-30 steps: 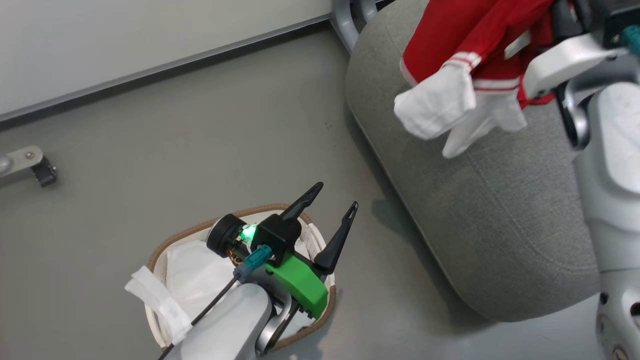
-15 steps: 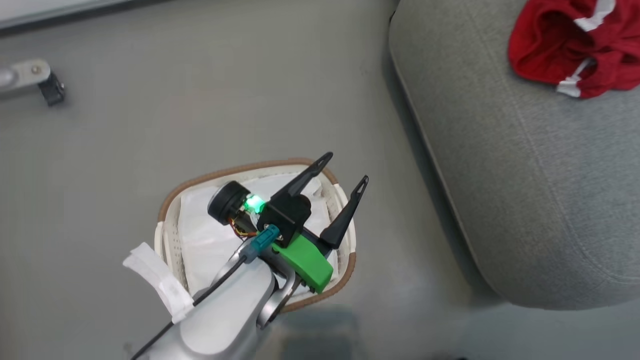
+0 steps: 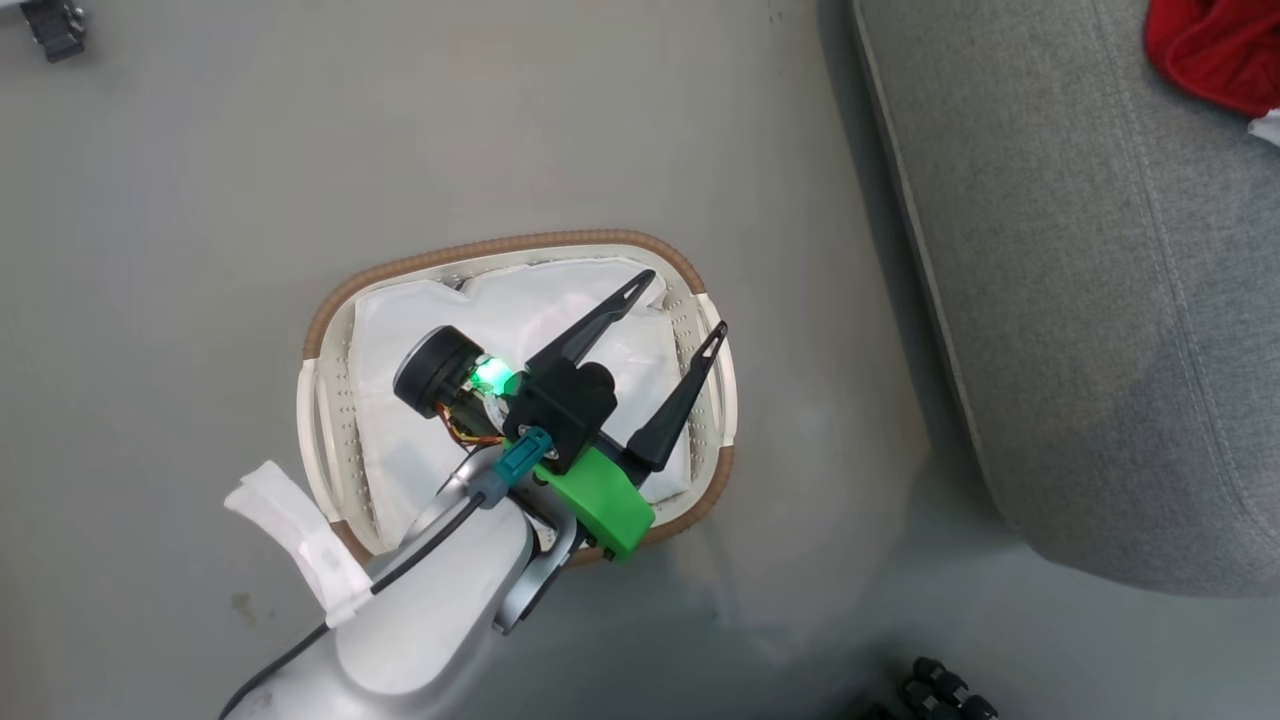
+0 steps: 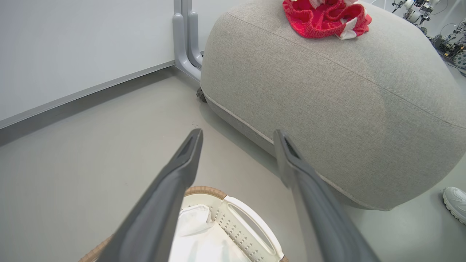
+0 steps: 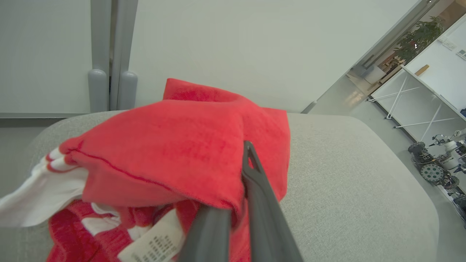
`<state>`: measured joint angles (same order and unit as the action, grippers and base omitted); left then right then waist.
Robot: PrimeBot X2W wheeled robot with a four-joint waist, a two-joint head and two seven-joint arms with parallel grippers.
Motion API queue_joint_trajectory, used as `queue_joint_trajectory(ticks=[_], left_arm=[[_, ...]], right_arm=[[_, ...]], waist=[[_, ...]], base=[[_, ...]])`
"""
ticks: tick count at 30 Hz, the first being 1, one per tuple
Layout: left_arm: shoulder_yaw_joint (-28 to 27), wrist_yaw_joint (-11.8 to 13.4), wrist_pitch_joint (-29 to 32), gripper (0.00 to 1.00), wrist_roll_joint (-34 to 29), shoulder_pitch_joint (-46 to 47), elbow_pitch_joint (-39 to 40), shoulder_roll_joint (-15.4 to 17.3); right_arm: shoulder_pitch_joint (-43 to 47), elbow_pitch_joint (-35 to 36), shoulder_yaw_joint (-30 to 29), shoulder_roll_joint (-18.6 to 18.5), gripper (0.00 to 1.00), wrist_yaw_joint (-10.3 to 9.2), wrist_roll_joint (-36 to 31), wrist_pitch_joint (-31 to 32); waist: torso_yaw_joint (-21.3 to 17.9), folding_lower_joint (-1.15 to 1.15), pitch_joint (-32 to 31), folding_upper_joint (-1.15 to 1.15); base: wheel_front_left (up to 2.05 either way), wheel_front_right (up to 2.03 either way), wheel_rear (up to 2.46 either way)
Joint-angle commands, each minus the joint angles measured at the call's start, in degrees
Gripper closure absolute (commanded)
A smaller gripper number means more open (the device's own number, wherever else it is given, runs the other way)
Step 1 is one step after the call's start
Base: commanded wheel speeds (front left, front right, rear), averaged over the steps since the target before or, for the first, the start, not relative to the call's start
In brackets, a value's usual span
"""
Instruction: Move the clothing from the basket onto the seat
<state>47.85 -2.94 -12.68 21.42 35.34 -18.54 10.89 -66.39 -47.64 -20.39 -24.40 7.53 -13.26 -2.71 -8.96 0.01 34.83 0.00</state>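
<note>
While the left gripper (image 3: 680, 310) hangs above the basket (image 3: 500, 245) with its two long, tapering dark fingers spread wide and nothing between them, the right gripper (image 5: 240, 171) is over the seat (image 5: 346, 174). Its fingers are drawn close together on a fold of the clothing (image 5: 164, 145). One of its fingertips is buried under the cloth.

The clothing is a soft red knit, bunched into a loose heap on the seat's top, with white striped trim and a printed care label (image 5: 156, 243) showing at its lower edge. From the left wrist view it lies crumpled near the seat's far side (image 4: 324, 16).

The seat is a big, rounded cushion of coarse grey woven fabric (image 4: 327, 102) with a stitched seam running round its lower flank.

The basket is an oval of white perforated plastic with a brown braided rim and slotted side handles. It stands on the smooth grey floor (image 3: 200, 200) beside the seat. Inside it lies only the wrinkled white fabric liner (image 3: 420, 330).
</note>
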Motion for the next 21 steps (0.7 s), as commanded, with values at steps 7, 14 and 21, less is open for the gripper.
queue_joint_trajectory(ticks=[7,14,21], left_arm=[[-0.26,1.09,0.82,0.0,0.56,-0.61,1.48,1.62],[0.06,1.59,1.13,0.0,1.31,-1.16,2.22,1.47],[-0.68,2.23,0.17,0.0,2.34,-2.07,1.66,0.99]], right_arm=[[4.82,-3.78,-3.33,4.12,1.0,-0.08,-3.78,-4.47],[6.09,-7.33,-3.73,5.98,0.32,-0.08,-5.25,-7.61],[8.17,-10.54,-1.31,6.55,0.0,-0.08,-3.88,-11.15]], waist=[[-1.59,-0.01,0.06,0.0],[-2.62,-0.01,-1.54,0.0],[-4.0,-0.01,-4.93,0.0]], base=[[0.0,0.0,0.0],[0.0,0.0,0.0],[0.0,0.0,0.0]])
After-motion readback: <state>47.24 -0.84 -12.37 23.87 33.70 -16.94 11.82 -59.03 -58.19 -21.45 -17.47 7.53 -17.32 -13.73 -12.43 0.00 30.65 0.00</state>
